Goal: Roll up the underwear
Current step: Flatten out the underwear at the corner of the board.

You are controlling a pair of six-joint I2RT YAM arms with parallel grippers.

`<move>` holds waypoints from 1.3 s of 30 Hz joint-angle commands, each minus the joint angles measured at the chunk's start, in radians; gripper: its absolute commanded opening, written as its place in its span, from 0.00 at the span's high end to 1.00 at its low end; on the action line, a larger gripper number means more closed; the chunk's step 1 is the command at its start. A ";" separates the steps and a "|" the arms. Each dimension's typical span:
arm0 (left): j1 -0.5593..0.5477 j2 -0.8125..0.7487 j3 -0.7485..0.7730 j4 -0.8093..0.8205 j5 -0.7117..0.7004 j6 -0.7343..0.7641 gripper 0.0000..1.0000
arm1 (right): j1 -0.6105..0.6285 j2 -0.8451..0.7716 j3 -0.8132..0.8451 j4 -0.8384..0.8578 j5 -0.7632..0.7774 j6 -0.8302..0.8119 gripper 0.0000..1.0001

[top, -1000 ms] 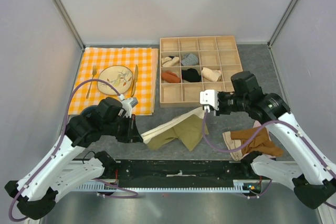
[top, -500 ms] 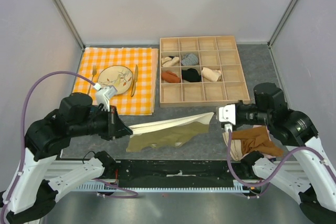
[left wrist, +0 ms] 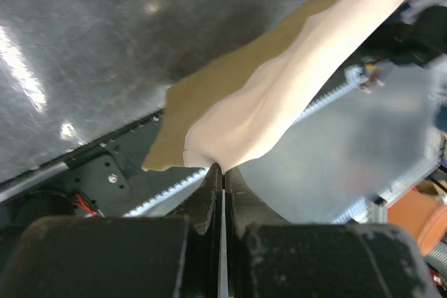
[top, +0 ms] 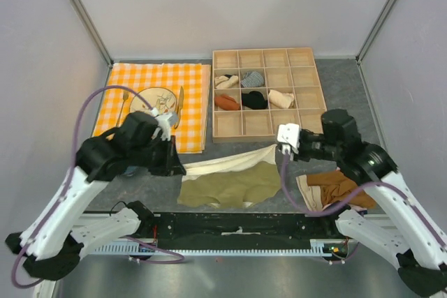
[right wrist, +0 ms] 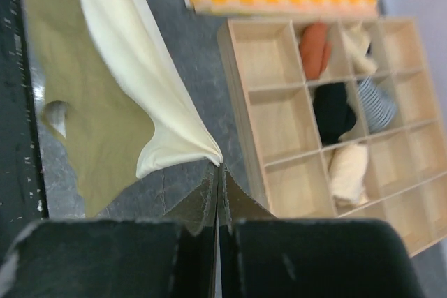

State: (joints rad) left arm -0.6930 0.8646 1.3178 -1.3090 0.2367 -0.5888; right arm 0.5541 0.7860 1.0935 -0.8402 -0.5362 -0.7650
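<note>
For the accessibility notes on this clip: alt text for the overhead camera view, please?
Two robot arms hold olive underwear stretched by its cream waistband between the shut left hand and right hand, fabric hanging above the grey table. Behind are a wooden divided box with rolled garments and an orange checked cloth.

The dark grey desk (top: 335,82) carries three things directly. At its far left lies an orange-and-white checked cloth (top: 157,78), spread flat. Just beside it, to the right, sits a wooden tray (top: 305,78) divided into square compartments. Near the front edge, about the middle, the olive body of the underwear (top: 230,185) hangs above the desk from its cream waistband, raised off the surface. At the front right a rust-brown garment (top: 339,186) lies crumpled over a pale garment (top: 307,190).
</note>
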 commanded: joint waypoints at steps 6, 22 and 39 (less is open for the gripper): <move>0.335 0.367 -0.202 0.503 -0.057 0.231 0.98 | -0.048 0.269 -0.228 0.486 0.317 0.151 1.00; 0.417 0.787 0.020 0.617 -0.092 0.247 0.66 | -0.077 0.602 -0.107 0.635 0.418 0.236 0.76; 0.457 0.437 -0.047 0.580 0.018 0.270 0.55 | -0.043 0.545 -0.070 -0.005 -0.251 -0.423 0.54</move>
State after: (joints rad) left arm -0.2371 1.5032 1.3796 -0.7368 0.1951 -0.3450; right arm 0.4793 1.3201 1.0462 -0.5224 -0.5468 -0.8032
